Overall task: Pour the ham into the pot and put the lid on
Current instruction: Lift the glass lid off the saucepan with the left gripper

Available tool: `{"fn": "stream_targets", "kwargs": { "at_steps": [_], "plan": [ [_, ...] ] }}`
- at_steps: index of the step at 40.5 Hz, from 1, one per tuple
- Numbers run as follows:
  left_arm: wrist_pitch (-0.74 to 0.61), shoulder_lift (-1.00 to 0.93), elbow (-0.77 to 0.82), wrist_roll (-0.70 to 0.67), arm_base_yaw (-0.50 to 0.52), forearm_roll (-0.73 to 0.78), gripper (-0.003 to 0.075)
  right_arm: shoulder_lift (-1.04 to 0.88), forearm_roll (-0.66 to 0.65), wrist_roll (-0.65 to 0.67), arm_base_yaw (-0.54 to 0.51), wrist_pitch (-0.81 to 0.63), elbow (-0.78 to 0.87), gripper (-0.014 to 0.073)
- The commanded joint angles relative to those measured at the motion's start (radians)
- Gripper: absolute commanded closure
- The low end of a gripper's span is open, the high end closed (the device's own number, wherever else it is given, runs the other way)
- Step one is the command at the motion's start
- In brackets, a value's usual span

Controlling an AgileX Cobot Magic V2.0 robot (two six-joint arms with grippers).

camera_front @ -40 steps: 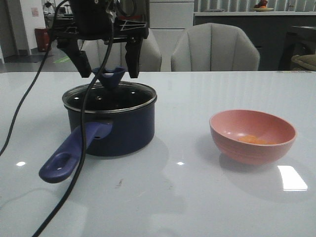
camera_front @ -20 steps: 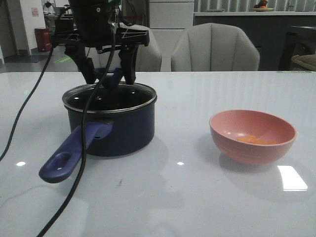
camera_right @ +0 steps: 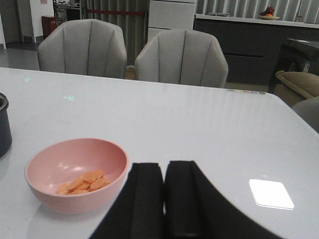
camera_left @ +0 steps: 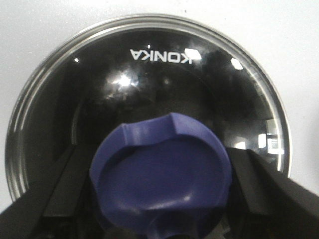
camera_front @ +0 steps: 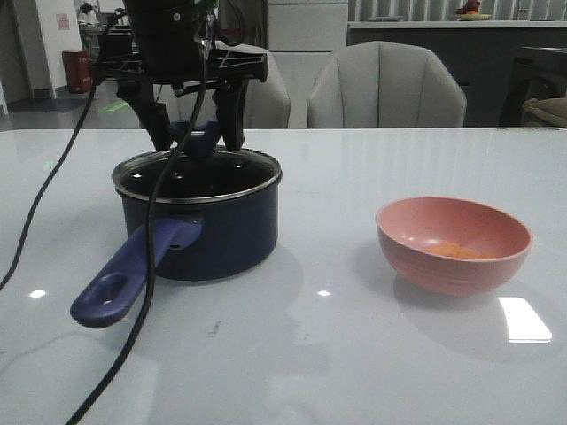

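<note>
On the white table [camera_front: 292, 354], nearest the camera: the long purple-blue handle of the pot [camera_front: 213, 235], angled toward the front left. To the right, well apart from it, a pink bowl [camera_front: 453, 244] holding the ham [camera_front: 452, 251], a small heap of orange pieces still lying in the bowl's bottom. Seated on the pot's rim, the lid [camera_left: 149, 69], glass marked KONKA. Above it, the left gripper [camera_front: 195, 137], fingers [camera_left: 65, 184] closed in on either side of the lid's dark blue knob [camera_left: 162, 172], touching or very nearly so. Off to the side, the right gripper [camera_right: 164, 199], fingers pressed together, holding nothing. Behind the table, grey chairs [camera_front: 385, 84].
</note>
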Motion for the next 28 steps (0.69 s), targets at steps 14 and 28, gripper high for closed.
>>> {"fn": "stream_targets", "kwargs": {
  "at_steps": [14, 28],
  "plan": [
    [0.050, -0.062, -0.132, 0.005, -0.005, 0.012, 0.0391, -0.020, -0.010, -0.001, -0.004, -0.084, -0.005, 0.0438],
    [0.076, -0.115, -0.136, 0.019, 0.086, 0.038, 0.0391, -0.020, -0.010, -0.001, -0.004, -0.084, -0.005, 0.0438]
  ]
}}
